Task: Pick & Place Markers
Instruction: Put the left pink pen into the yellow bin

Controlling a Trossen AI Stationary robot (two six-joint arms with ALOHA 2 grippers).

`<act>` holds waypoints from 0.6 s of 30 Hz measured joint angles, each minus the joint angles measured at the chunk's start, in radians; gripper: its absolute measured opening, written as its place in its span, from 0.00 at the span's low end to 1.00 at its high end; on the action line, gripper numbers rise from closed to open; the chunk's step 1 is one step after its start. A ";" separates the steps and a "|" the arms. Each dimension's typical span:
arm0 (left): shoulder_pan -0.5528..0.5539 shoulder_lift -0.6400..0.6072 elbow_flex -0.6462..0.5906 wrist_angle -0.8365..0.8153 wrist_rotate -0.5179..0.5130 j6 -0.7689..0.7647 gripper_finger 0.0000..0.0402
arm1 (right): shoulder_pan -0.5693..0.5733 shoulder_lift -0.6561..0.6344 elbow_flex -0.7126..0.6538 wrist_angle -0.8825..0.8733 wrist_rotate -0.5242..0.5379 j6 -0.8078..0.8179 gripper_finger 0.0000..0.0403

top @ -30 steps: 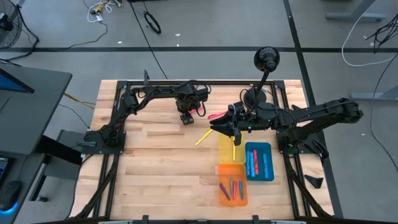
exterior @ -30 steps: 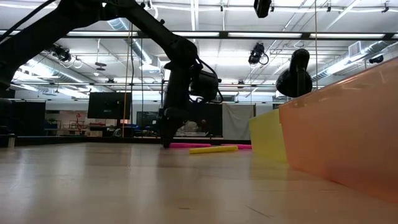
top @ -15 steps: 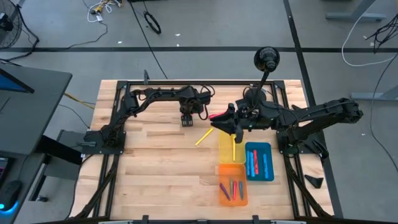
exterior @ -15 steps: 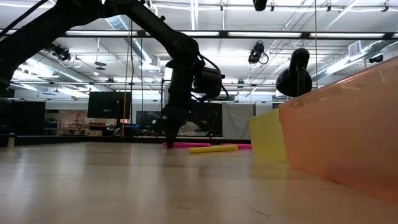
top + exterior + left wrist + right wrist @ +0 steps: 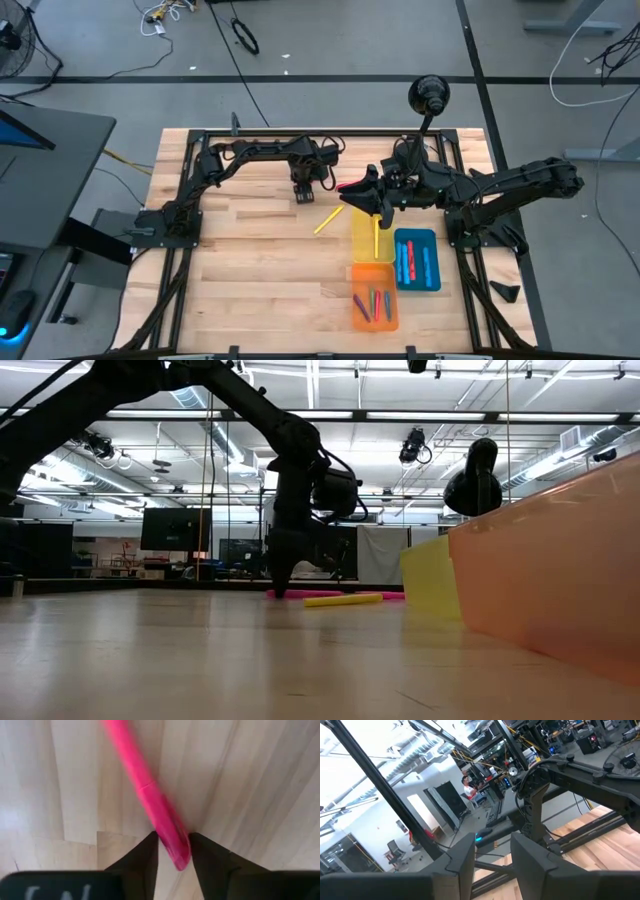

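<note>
1. High view: the left gripper (image 5: pixel 303 192) is down on the table (image 5: pixel 250 260) above centre of the frame, at one end of a pink marker (image 5: pixel 347 185). The right gripper (image 5: pixel 378 208) hangs over the yellow tray (image 5: pixel 365 248). A yellow marker (image 5: pixel 327 221) lies loose just left of that tray. The orange tray (image 5: pixel 374 314) and blue tray (image 5: pixel 434 275) at lower right already hold sorted markers.
2. Low view: the left gripper (image 5: pixel 281 585) points down at the wood at centre frame, beside the pink marker (image 5: pixel 305 593), with the yellow marker (image 5: pixel 343 600) nearby.
3. Left wrist view: the fingers (image 5: pixel 145 857) flank the pink marker (image 5: pixel 155 805), its tip in the gap between them; a firm clench is not evident.
4. Right wrist view: the right fingers (image 5: pixel 462 857) stand apart, holding nothing.
5. Judged step: grasping the pink marker. Next calls for a firm squeeze, then a lift toward a tray.
</note>
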 joint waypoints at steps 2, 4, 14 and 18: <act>0.000 0.000 0.000 0.000 0.002 0.000 0.25 | 0.000 0.000 0.000 0.000 0.000 0.000 0.31; 0.000 0.000 0.000 0.000 0.002 0.001 0.21 | 0.000 0.000 0.000 0.000 0.000 0.000 0.31; 0.007 -0.021 0.001 -0.027 0.006 -0.033 0.16 | 0.000 0.000 0.000 0.000 -0.001 0.000 0.31; 0.013 -0.063 -0.004 -0.044 0.022 -0.035 0.15 | 0.000 0.000 0.000 0.000 -0.002 0.000 0.31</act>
